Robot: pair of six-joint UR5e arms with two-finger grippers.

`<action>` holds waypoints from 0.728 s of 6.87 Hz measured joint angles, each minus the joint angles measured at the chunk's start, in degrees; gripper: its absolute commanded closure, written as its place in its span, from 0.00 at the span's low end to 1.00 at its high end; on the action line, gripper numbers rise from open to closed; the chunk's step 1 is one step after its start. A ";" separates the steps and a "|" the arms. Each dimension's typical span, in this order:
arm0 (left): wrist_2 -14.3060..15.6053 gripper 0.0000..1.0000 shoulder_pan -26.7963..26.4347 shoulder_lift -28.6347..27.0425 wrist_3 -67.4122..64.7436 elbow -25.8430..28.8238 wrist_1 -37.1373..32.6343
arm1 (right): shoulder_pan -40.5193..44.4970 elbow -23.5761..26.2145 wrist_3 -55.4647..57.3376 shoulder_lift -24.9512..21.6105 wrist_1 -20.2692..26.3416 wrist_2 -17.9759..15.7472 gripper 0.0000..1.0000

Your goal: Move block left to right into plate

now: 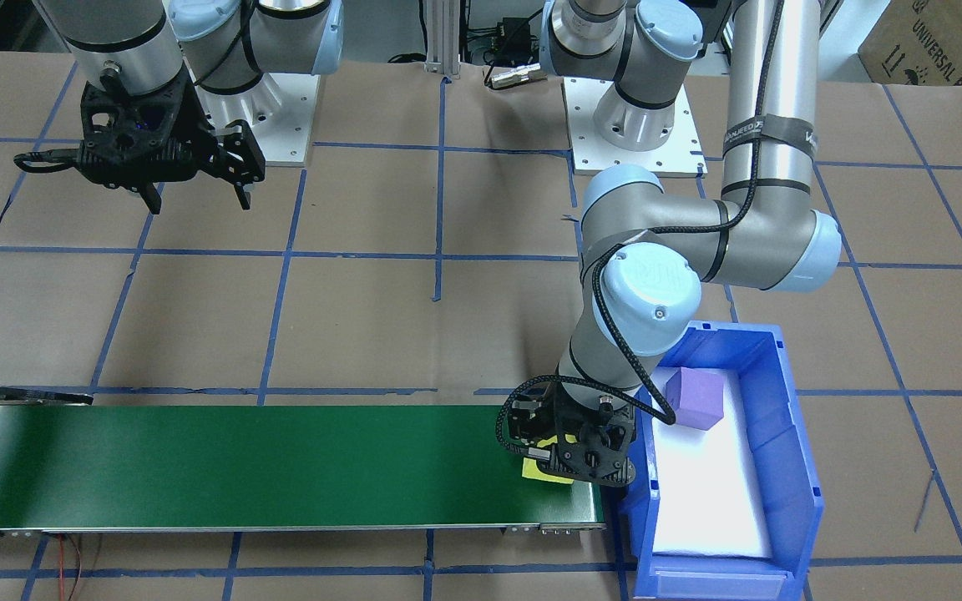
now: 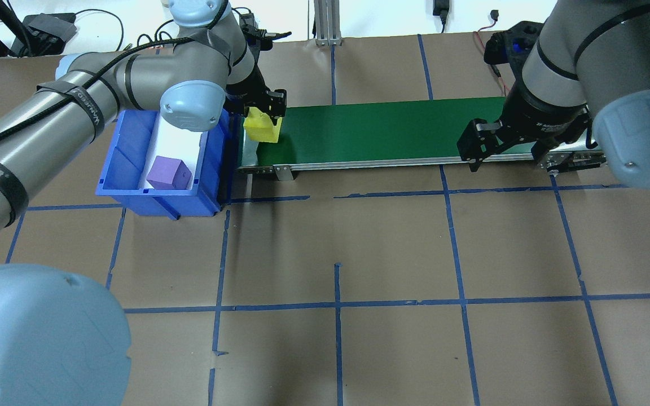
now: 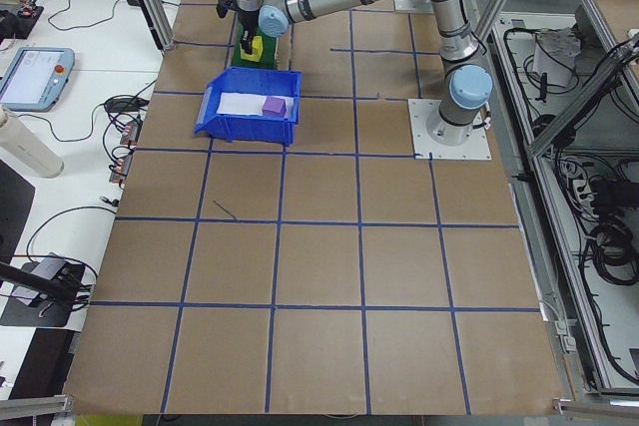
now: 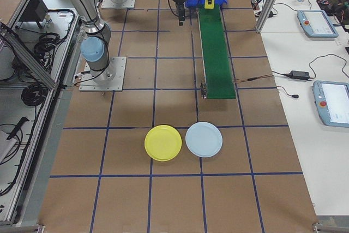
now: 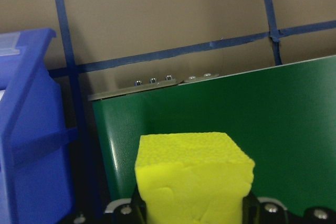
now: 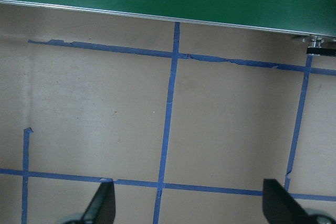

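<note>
The table was covered in brown paper marked off by blue tape lines. A green conveyor belt served as the reference landmark. At the belt's end nearest the blue bin, the left gripper was clamped on the yellow block; the left wrist view showed the block between the jaws, over the green surface. Whether the block touched the belt could not be determined. The bin stood just beside that same end and contained a purple cube. Near the belt's opposite end, the right gripper hung on the robot's side of the belt with its fingers spread wide and nothing between them. The yellow plate lay on the table beyond that far end, well apart from the block, just beside a pale blue plate.
</note>
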 measured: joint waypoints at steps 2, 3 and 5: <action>-0.22 0.00 -0.02 -0.25 -1.06 -1.23 0.05 | -0.03 0.00 0.00 0.00 0.00 -0.03 0.00; -0.34 0.00 -0.02 0.15 -2.14 -1.38 0.08 | -0.06 0.01 -0.02 0.00 0.00 -0.06 0.00; -0.16 0.00 0.20 4.00 -2.63 -0.86 -1.11 | -0.04 0.00 -0.08 0.00 0.00 -0.12 0.00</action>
